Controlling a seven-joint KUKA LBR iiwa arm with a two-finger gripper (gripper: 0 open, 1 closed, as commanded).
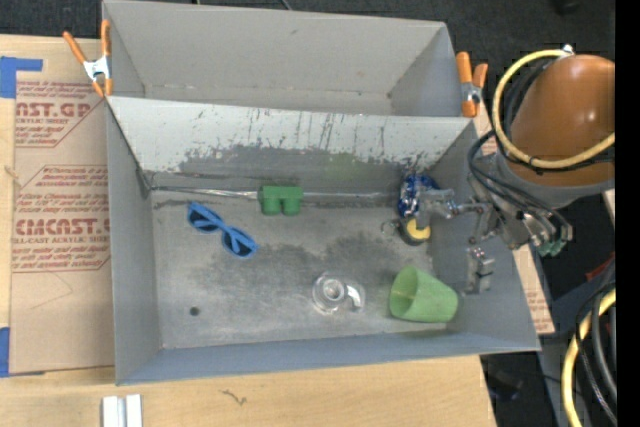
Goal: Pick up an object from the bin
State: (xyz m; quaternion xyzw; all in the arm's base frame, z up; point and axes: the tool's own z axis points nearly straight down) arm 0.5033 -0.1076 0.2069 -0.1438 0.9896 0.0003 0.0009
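Grey bin [250, 105] holding green cup [422, 297], blue sunglasses [222, 230], green block [281, 199], clear glass [335, 293], pincer's [425, 210] grip unclear

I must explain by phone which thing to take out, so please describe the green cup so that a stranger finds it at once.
Look into the grey metal bin and go to its front right corner. There the green cup lies on its side, just right of a small clear thing. The only other green thing, a block, is squarish and sits at the back wall.

Sunglasses [222, 230] left, cup [422, 297] right, probable glass [335, 294] between.
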